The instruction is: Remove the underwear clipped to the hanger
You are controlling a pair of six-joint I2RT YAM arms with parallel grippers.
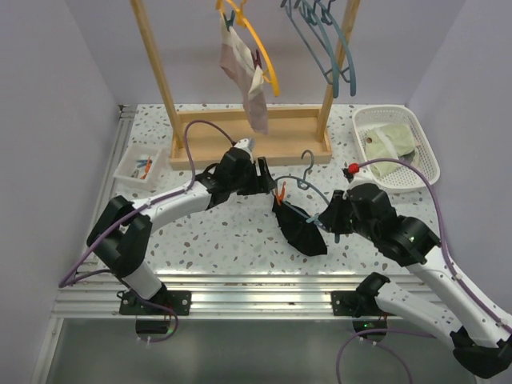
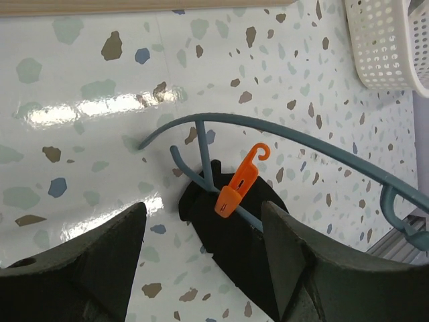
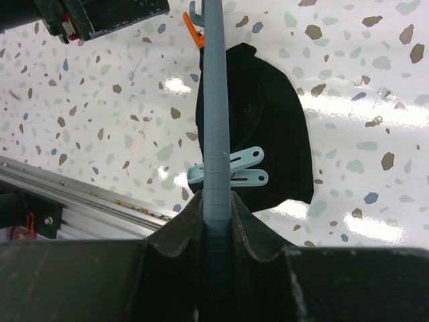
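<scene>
Table [image 1: 224, 232], speckled, from the top external view: a blue hanger [image 1: 308, 178] is held up over mid-table by the right tool, with the black underwear [image 1: 302, 230] draped from its bar. The left tool [image 1: 268, 178] sits just beside an orange clip [image 1: 279, 193] at the garment's upper end. The right tool [image 1: 330, 214] meets the hanger at the garment's right side. The pink-mauve underwear [image 1: 250, 80] hangs from a yellow hanger [image 1: 268, 60] on the wooden rack [image 1: 160, 72] at the far edge. A white basket [image 1: 428, 148] at far right holds a pale green cloth [image 1: 390, 142].

Left wrist view: the left tool [image 2: 201, 221] stands spread, touching nothing. The orange clip [image 2: 234, 188] lies between its fingers [image 2: 114, 248], on the blue hanger [image 2: 301, 144] above the black underwear [image 2: 231, 241].

Right wrist view: the right tool [image 3: 216, 201] is pressed together on the bar of the blue hanger [image 3: 216, 121]. A pale blue clip [image 3: 234, 171] crosses the bar just beyond the fingertips, over the black underwear [image 3: 271, 121], which hangs from the bar. The orange clip [image 3: 194, 30] sits at the far end.
</scene>
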